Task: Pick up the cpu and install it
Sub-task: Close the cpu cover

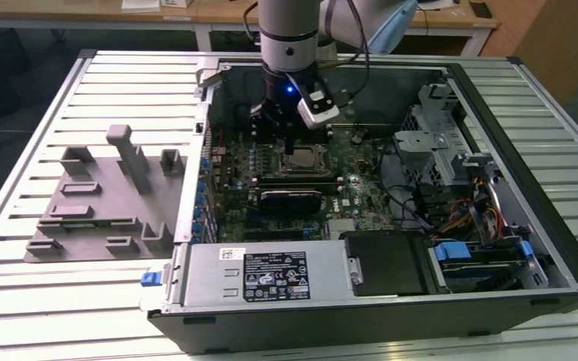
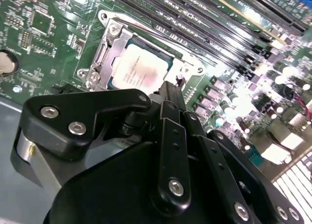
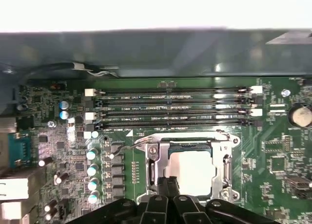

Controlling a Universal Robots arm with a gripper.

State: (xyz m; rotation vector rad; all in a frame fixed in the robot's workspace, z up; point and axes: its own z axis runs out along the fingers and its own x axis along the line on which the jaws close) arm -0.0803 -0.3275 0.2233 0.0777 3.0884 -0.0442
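Note:
The cpu (image 3: 192,170) lies flat inside the metal-framed socket (image 3: 153,156) on the green motherboard, its pale silver top facing up. In the second wrist view the cpu (image 2: 141,68) sits level in the socket frame (image 2: 105,48). My gripper (image 3: 168,182) hangs just above one edge of the chip, its black fingers pressed together with nothing between them. In the exterior view the gripper (image 1: 289,147) reaches down into the open computer case right over the cpu (image 1: 302,160).
Several memory slots (image 3: 170,107) run alongside the socket. A drive cage (image 1: 439,135) and cables stand at the exterior view's right, the power supply (image 1: 269,274) at the front. A grey fixture (image 1: 108,195) lies on the table outside the case.

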